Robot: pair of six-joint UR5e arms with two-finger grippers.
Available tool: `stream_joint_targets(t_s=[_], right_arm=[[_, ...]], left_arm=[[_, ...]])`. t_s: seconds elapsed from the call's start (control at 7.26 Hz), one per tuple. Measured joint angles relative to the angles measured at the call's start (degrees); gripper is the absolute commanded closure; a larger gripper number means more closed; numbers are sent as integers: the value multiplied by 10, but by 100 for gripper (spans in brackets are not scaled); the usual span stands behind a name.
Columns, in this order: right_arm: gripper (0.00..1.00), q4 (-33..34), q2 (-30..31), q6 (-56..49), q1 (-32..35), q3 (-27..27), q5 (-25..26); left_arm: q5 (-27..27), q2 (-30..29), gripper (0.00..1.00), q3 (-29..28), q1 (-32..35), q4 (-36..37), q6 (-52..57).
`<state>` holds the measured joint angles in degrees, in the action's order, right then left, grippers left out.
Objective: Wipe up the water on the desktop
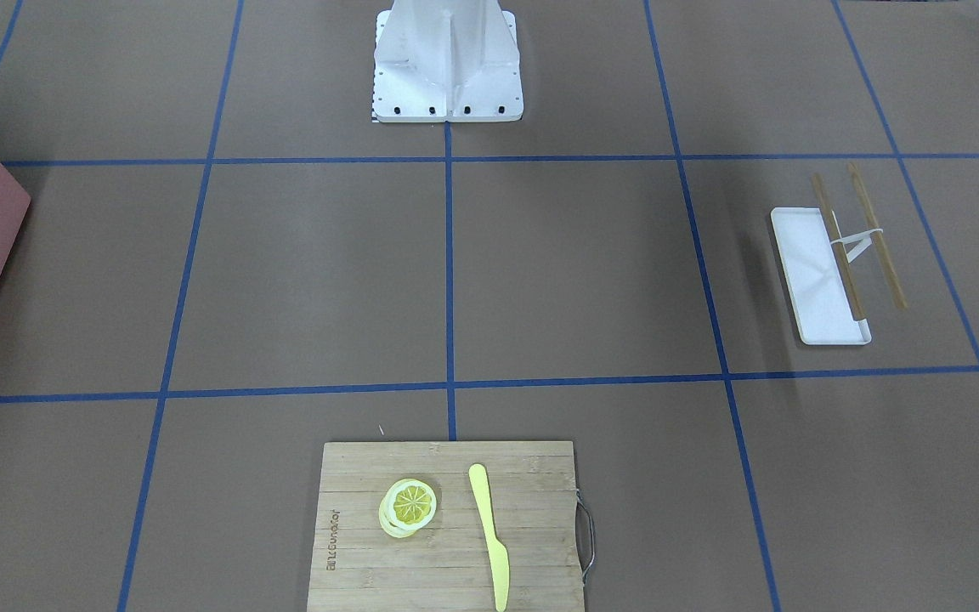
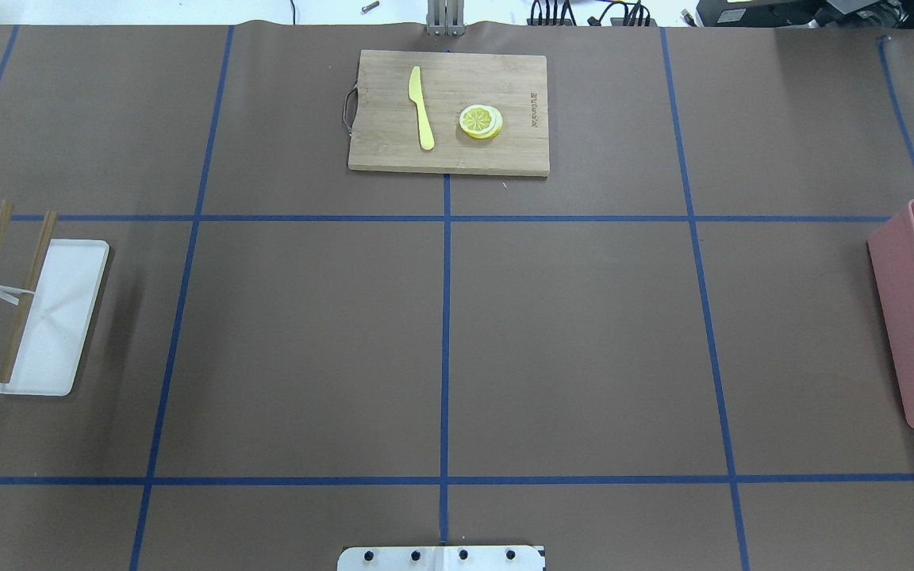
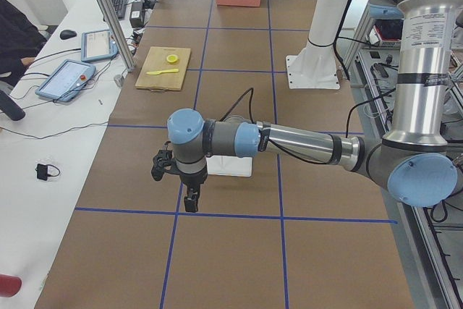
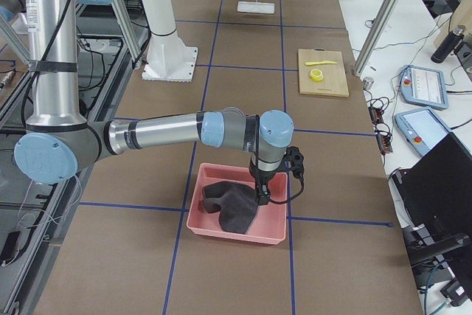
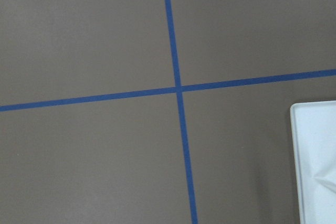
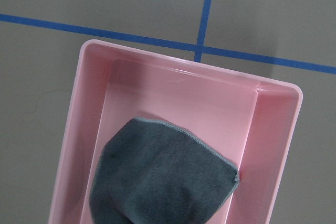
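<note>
Your right claw hangs over the cloth in the bin — cloth at 6 o'clock in its wrist view; open or closed, you cannot tell.

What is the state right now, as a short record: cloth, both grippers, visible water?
cloth: dark grey, bunched in the pink bin
right gripper: above the cloth; fingers open or shut, cannot tell
left gripper: above the desktop by the white tray; fingers, cannot tell
water: none visible on the desktop
cutting board: at the operators' edge, holds lemon slice and knife
</note>
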<state>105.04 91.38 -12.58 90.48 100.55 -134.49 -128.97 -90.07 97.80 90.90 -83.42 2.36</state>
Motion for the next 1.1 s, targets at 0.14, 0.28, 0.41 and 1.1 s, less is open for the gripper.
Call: stream_joint_targets(t_s=[0.14, 0.28, 0.41, 1.1], right_arm=[[0, -1, 1, 0, 8, -15, -15], [0, -1, 1, 0, 15, -26, -22], [0, -1, 2, 0, 18, -32, -26], [0, -40, 1, 0, 21, -55, -22]], left_arm=[[-3, 4, 2, -8, 7, -6, -11], [-13, 8, 2, -12, 11, -10, -23], [-24, 11, 2, -14, 12, -13, -29], [-33, 20, 2, -18, 12, -15, -30]])
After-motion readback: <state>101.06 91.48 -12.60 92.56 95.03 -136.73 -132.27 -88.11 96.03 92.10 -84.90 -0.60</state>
